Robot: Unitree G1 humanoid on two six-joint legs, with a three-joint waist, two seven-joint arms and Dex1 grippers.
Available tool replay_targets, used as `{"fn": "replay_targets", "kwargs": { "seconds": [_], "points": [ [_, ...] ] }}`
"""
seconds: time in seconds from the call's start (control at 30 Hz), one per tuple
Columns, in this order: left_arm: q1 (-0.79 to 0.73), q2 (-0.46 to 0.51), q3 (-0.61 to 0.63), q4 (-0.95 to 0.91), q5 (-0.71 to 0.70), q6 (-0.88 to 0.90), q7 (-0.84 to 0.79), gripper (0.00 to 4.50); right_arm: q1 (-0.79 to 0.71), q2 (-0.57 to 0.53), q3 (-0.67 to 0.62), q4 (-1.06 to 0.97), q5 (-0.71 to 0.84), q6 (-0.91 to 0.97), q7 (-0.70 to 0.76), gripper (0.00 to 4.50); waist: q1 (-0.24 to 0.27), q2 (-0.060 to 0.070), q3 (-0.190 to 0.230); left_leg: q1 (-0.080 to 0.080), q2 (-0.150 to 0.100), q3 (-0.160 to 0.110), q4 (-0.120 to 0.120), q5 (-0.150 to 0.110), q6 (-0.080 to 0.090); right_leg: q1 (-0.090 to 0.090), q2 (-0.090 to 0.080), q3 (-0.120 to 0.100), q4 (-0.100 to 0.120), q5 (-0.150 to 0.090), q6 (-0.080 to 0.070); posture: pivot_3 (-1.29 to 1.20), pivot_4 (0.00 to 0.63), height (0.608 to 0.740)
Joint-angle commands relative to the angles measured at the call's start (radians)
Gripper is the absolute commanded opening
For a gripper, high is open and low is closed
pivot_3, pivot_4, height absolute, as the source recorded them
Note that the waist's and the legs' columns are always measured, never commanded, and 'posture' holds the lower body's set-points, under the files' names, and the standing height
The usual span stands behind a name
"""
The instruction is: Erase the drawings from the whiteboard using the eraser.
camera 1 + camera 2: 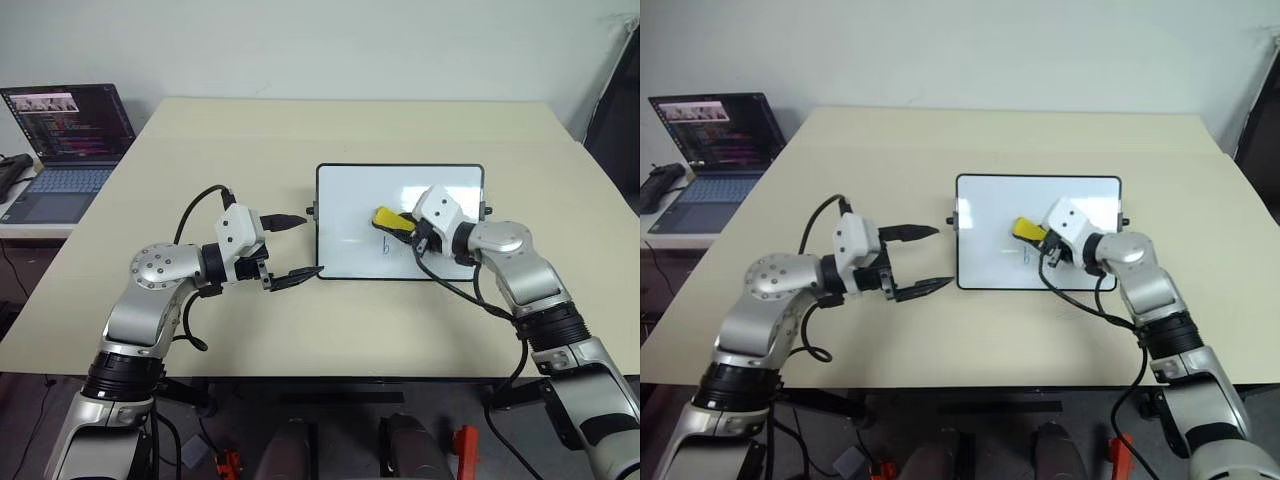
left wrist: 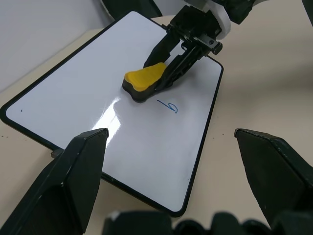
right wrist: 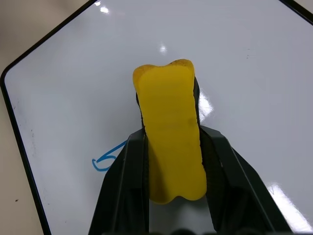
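The right gripper (image 1: 400,224) is clamped on the yellow eraser (image 1: 390,219), one black finger down each long side, and the eraser sits on the whiteboard (image 1: 345,190) near its middle, jutting out past the fingertips. Just beside the eraser on the board is a small blue mark (image 2: 168,106). Off the whiteboard's left edge, the left gripper (image 1: 300,245) hangs with fingers spread wide, holding nothing.

Silver arms, white wrists, black cables, black-fingered hands.
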Motion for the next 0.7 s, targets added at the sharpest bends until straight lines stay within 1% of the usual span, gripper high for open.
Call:
{"fn": "replay_targets", "kwargs": {
  "seconds": [0.03, 0.1, 0.2, 0.27, 0.37, 0.47, 0.53, 0.6, 0.63, 0.67, 0.7],
  "points": [
    [-0.011, 0.008, 0.031, -0.013, -0.012, -0.011, 0.003, 4.50, 0.042, -0.005, 0.048, 0.033, -0.053, -0.010, 0.008, 1.09, 0.000, 0.000, 0.000, 0.001, 0.000, 0.000, 0.000, 0.000, 0.000, 0.001, 0.000, 0.000, 0.000, 0.000, 0.000, 0.00, 0.150, 0.740],
    [-0.027, 0.002, 0.031, -0.020, -0.023, 0.000, 0.005, 4.50, 0.098, 0.003, 0.097, 0.037, -0.076, -0.026, 0.029, 1.09, 0.000, -0.001, 0.000, 0.007, 0.001, 0.000, 0.000, 0.000, 0.000, 0.008, 0.001, 0.000, -0.001, 0.000, 0.000, 0.00, 0.150, 0.740],
    [-0.050, -0.007, 0.036, -0.035, -0.045, 0.023, 0.010, 4.50, 0.169, 0.024, 0.131, 0.049, -0.091, -0.044, 0.027, 1.09, -0.001, -0.004, -0.003, 0.019, 0.001, -0.001, -0.001, 0.000, 0.000, 0.021, 0.001, -0.001, -0.003, -0.003, 0.004, 0.00, 0.150, 0.740],
    [-0.058, -0.004, 0.035, -0.038, -0.048, 0.029, 0.007, 4.50, 0.201, 0.035, 0.138, 0.055, -0.094, -0.050, 0.016, 1.09, -0.002, -0.006, -0.004, 0.022, 0.001, -0.002, 0.000, 0.000, 0.000, 0.024, 0.001, -0.001, -0.003, -0.005, 0.000, 0.00, 0.150, 0.740],
    [-0.065, 0.000, 0.034, -0.033, -0.044, 0.029, 0.002, 4.50, 0.211, 0.042, 0.124, 0.043, -0.082, -0.043, 0.008, 1.08, -0.004, -0.006, -0.004, 0.030, 0.001, -0.002, 0.000, 0.000, 0.001, 0.031, 0.001, 0.001, -0.003, -0.005, -0.001, 0.00, 0.150, 0.740],
    [-0.077, -0.002, 0.032, -0.027, -0.042, 0.032, 0.000, 4.50, 0.201, 0.038, 0.077, -0.028, -0.030, -0.016, 0.028, 1.08, 0.000, -0.006, -0.004, 0.031, 0.006, -0.003, 0.000, 0.001, 0.001, 0.032, 0.000, 0.001, -0.003, -0.005, -0.002, 0.00, 0.150, 0.740],
    [-0.082, -0.002, 0.031, -0.025, -0.041, 0.032, 0.000, 4.50, 0.201, 0.020, 0.024, -0.157, 0.055, 0.044, 0.083, 1.08, 0.002, -0.006, -0.004, 0.029, 0.008, -0.003, 0.000, 0.001, 0.001, 0.031, 0.001, 0.000, -0.004, -0.005, -0.002, 0.00, 0.150, 0.740],
    [-0.085, -0.001, 0.034, -0.022, -0.041, 0.032, -0.001, 4.50, 0.196, -0.001, -0.051, -0.311, 0.173, 0.158, 0.128, 1.07, 0.003, -0.005, -0.004, 0.022, 0.008, -0.003, 0.000, 0.001, 0.001, 0.024, 0.001, -0.001, -0.004, -0.005, -0.001, 0.00, 0.150, 0.740],
    [-0.088, 0.001, 0.038, -0.018, -0.041, 0.032, -0.003, 4.50, 0.185, -0.023, -0.106, -0.402, 0.257, 0.236, 0.151, 1.07, 0.003, -0.004, -0.003, 0.016, 0.008, -0.003, 0.000, 0.001, 0.001, 0.018, 0.001, -0.001, -0.004, -0.002, 0.004, 0.00, 0.150, 0.740],
    [-0.088, 0.004, 0.041, -0.015, -0.041, 0.031, -0.004, 4.50, 0.178, -0.050, -0.159, -0.483, 0.341, 0.310, 0.173, 1.07, 0.003, -0.004, -0.003, 0.008, 0.008, -0.005, 0.000, 0.001, 0.001, 0.010, 0.001, -0.001, -0.003, 0.002, 0.000, 0.00, 0.150, 0.740],
    [-0.089, 0.007, 0.044, -0.010, -0.040, 0.029, -0.007, 4.50, 0.167, -0.086, -0.222, -0.557, 0.432, 0.389, 0.194, 1.07, 0.003, -0.004, -0.003, 0.002, 0.008, -0.006, 0.000, 0.001, 0.001, 0.005, 0.001, -0.001, -0.002, 0.003, 0.000, 0.00, 0.150, 0.740]
  ]
}}
